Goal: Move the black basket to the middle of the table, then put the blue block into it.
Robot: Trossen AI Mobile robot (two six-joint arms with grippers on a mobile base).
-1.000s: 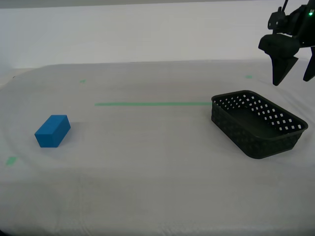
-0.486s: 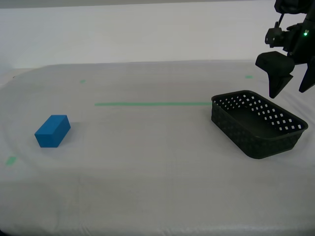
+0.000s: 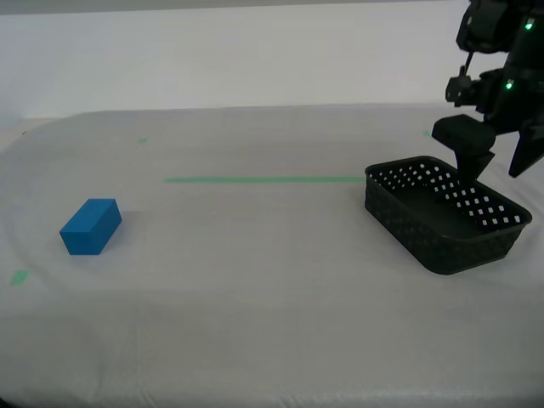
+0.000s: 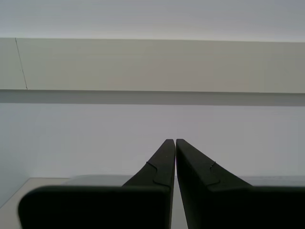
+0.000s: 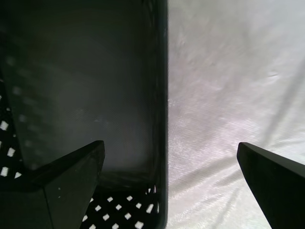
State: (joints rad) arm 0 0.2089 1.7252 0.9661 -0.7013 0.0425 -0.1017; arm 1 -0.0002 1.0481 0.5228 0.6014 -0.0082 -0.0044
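Note:
The black basket (image 3: 442, 212) rests on the white table (image 3: 255, 306) at the exterior view's right. Directly over its far long wall hangs my first gripper (image 3: 495, 166), open. In the first wrist view that gripper (image 5: 170, 144) straddles the basket's rim (image 5: 162, 95), one finger over the inside and one over the cloth outside. The blue block (image 3: 91, 226) lies alone at the exterior view's left, far from both grippers. My second gripper (image 4: 175, 140) is shut on nothing and faces a pale wall; the exterior view does not show it.
A green tape line (image 3: 263, 179) runs across the table from its middle toward the basket. Small green marks (image 3: 19, 277) (image 3: 143, 140) sit near the exterior view's left edge and at the back. A light wall stands behind the table.
My first gripper has come down and slightly toward the exterior view's left, from well above the basket to its far rim. Basket and block have not moved.

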